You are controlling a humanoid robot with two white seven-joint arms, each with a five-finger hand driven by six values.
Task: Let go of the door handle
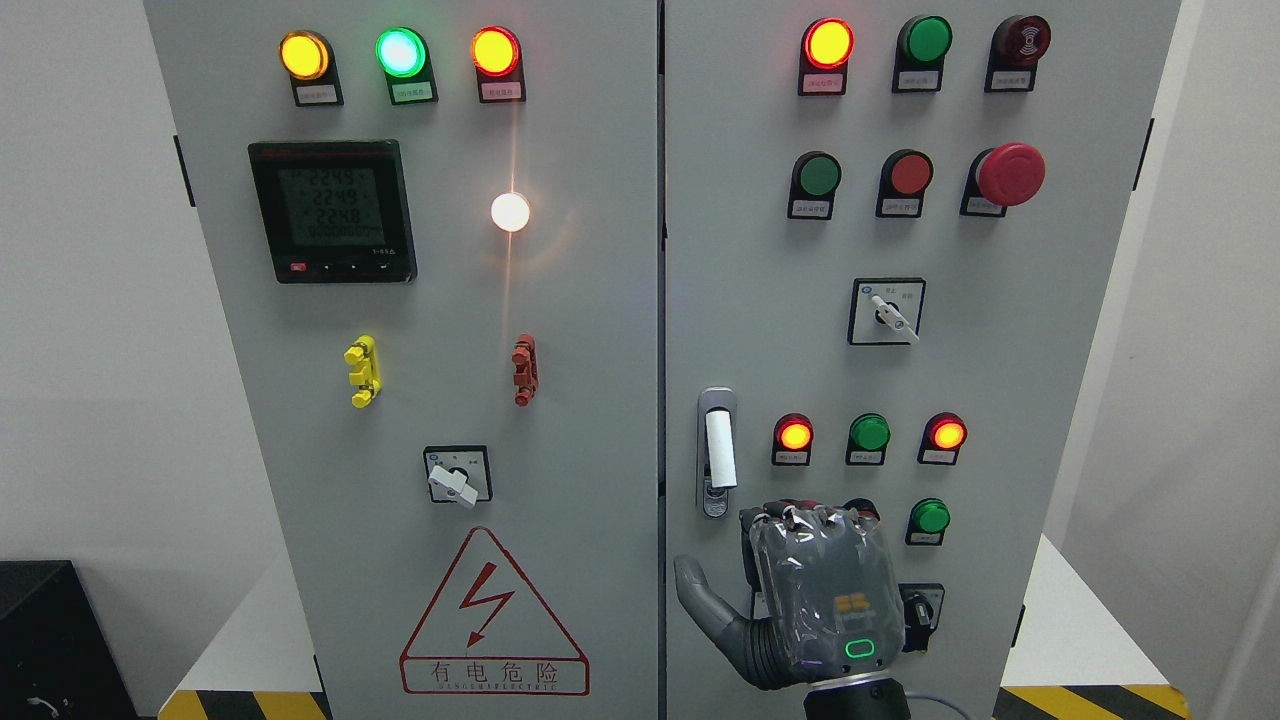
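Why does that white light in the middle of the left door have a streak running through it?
In the head view, the white lamp is overexposed, so it blooms and throws a thin vertical flare up and down the left door. The rest looks sharp and evenly lit, including the right hand below the door handle.

An industrial or electrical test room: a grey two-door control cabinet (600, 400) fills the view, with lit indicator lamps (400, 52), a digital power meter (332, 210) and a red emergency stop button (1010, 174) well above the fingers (770, 520), a high-voltage warning triangle (493, 618) to their left, and striped hazard tape (1090, 700) on the floor.
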